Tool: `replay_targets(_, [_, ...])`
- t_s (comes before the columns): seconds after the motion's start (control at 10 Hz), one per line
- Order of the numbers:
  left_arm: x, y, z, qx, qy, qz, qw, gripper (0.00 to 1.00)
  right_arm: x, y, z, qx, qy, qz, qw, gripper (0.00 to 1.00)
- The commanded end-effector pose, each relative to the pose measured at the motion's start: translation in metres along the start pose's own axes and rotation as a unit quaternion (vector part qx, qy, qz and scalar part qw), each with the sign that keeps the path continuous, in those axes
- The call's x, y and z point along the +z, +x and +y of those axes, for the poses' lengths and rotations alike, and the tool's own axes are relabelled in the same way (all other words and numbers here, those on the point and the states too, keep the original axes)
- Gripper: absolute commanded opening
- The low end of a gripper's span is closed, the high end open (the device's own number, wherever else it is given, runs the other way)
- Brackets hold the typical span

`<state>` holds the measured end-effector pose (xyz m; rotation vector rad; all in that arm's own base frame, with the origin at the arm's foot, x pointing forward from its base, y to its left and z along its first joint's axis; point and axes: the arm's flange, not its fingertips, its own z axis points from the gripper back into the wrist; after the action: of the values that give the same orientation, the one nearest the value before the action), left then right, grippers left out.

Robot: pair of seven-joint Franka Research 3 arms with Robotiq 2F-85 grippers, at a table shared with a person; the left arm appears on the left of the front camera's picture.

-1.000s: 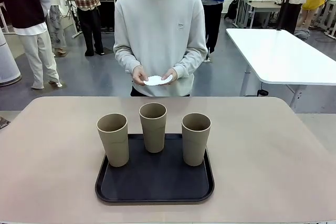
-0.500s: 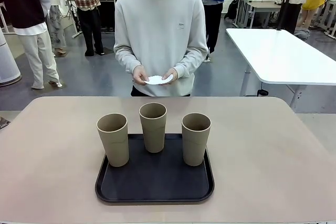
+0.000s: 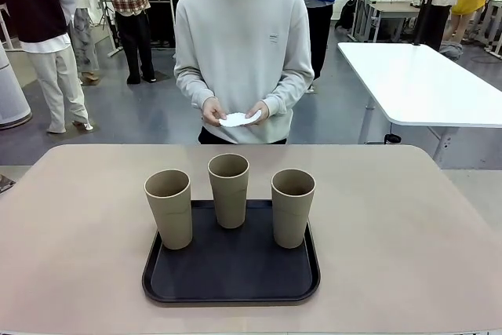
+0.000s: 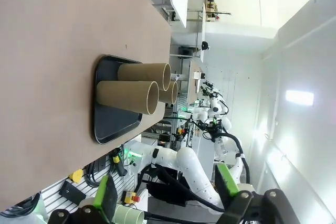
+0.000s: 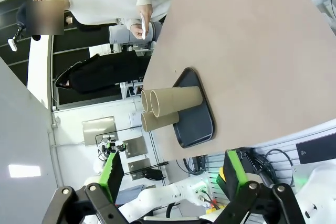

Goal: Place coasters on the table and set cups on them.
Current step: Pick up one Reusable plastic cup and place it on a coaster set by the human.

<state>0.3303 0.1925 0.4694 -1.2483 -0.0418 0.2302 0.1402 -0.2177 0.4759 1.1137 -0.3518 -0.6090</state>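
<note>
1. the three cups were tall, plain tan tumblers without handles, all alike: the left cup [image 3: 168, 208], the middle cup [image 3: 228, 190] and the right cup [image 3: 292, 207] stood upright and apart on the black tray [image 3: 231, 276], with the middle one at its far edge.
2. the coasters [image 3: 238, 119] were a thin white round stack held between the person's hands [image 3: 212, 110] at waist height, beyond the far edge of the table [image 3: 392, 217] and not on it.
3. how many coasters were in the stack, and their lacy edge, could not be made out; fingers covered both sides of it.
4. in the left wrist view the cups overlapped, and the farthest was mostly hidden behind the other two.
5. the left gripper [image 4: 168, 195] had its jaws spread wide with nothing between them; the right gripper [image 5: 173, 174] was the same, and both hung well away from the tray.
6. the table's near edge was cut off at the bottom of the front view.
7. bare tabletop lay open on both sides of the tray and between it and the far edge; a white table [image 3: 423, 84] stood apart behind.
</note>
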Motion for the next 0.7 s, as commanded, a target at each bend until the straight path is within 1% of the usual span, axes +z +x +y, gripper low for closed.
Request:
replay_targets(0.0, [0.0024,-0.0009,0.0001,-0.001,-0.007,-0.003,1.0,1.0,0.0023,-0.0005,0.002,0.008,0.013,-0.001,1.0,1.0])
replay_targets(0.6, [0.0024,-0.0009,0.0001,-0.001,-0.007,-0.003,1.0,1.0,0.0023,-0.0005,0.002,0.008,0.013,-0.001,1.0,1.0])
